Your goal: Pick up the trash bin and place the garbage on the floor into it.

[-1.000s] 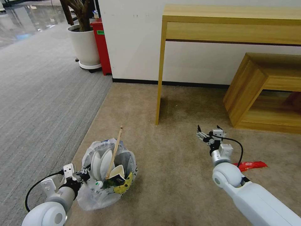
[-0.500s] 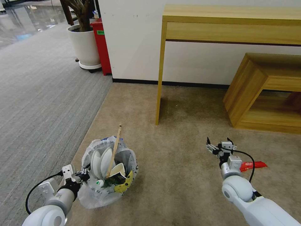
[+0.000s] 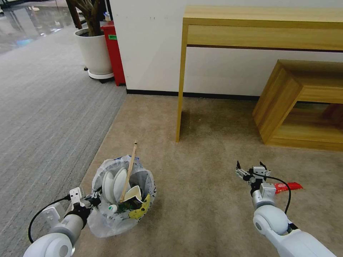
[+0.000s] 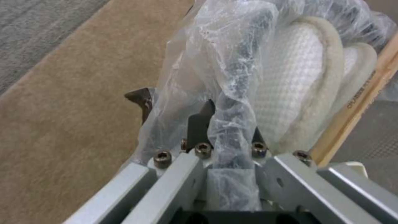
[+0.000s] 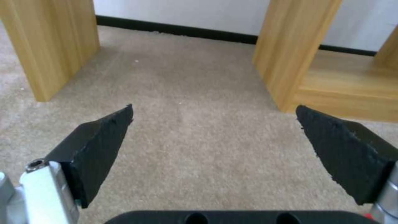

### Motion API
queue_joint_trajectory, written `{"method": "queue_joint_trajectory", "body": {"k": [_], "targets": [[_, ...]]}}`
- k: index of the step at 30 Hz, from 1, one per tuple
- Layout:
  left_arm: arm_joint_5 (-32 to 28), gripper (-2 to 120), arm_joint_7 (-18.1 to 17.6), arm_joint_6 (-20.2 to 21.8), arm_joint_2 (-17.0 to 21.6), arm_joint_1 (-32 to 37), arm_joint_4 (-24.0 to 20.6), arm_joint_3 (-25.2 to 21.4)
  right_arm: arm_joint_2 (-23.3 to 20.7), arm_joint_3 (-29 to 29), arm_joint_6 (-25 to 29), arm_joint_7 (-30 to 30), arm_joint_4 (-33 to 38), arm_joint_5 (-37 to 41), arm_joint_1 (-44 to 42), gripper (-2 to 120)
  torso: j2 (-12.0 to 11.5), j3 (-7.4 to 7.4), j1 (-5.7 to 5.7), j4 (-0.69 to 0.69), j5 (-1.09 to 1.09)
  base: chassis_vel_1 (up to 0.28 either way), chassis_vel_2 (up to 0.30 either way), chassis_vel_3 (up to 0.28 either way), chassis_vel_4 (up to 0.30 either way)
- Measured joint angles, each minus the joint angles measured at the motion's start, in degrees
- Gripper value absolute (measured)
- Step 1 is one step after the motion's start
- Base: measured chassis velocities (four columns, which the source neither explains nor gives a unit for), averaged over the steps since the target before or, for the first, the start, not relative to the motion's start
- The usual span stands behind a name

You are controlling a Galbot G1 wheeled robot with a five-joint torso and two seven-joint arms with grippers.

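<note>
The trash bin (image 3: 123, 210), lined with a crinkly clear bag showing a yellow smiley, sits low at my left on the beige floor (image 3: 200, 171). My left gripper (image 3: 93, 200) is shut on its near rim; in the left wrist view my left gripper (image 4: 199, 121) pinches the bag-wrapped rim (image 4: 238, 93). Inside the bin are garbage items: two white slippers (image 3: 114, 184), a wooden stick (image 3: 129, 171), a paper cup (image 3: 134, 194) and a small bottle (image 3: 113, 208). A red wrapper (image 3: 291, 186) lies on the carpet just right of my open, empty right gripper (image 3: 250, 168) (image 5: 213, 109).
A tall wooden table (image 3: 261, 25) stands against the wall, its leg (image 3: 180, 89) ahead of me. A low wooden bench (image 3: 300, 103) is at the right. Grey striped carpet (image 3: 43, 107), a white plant pot (image 3: 93, 53) and a red box (image 3: 115, 50) lie to the far left.
My right gripper has drawn back toward me and to the right, ending beside the red wrapper. The left gripper keeps hold of the bin rim. The camera has shifted slightly.
</note>
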Motion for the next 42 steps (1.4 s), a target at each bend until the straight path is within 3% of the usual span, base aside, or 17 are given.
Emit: {"method": "queue_joint_trajectory", "body": {"k": [20,42], "targets": [[-0.54,1,0.35,0.56,0.16,-0.89,0.91,0.17,0.42,-0.59,1.82,-1.17,-0.91,-1.67,0.60,100,0.00,0.00,0.00,0.01,0.00,-0.018,-0.018,-0.019,-0.021],[-0.12,1,1.08,0.85,0.01,-0.51,0.54,0.31,0.82,1.67,4.80,-1.48,-0.39,-3.57,-1.56,100,0.00,0.00,0.00,0.00,0.00,-0.092,-0.088,-0.094,-0.098]]}}
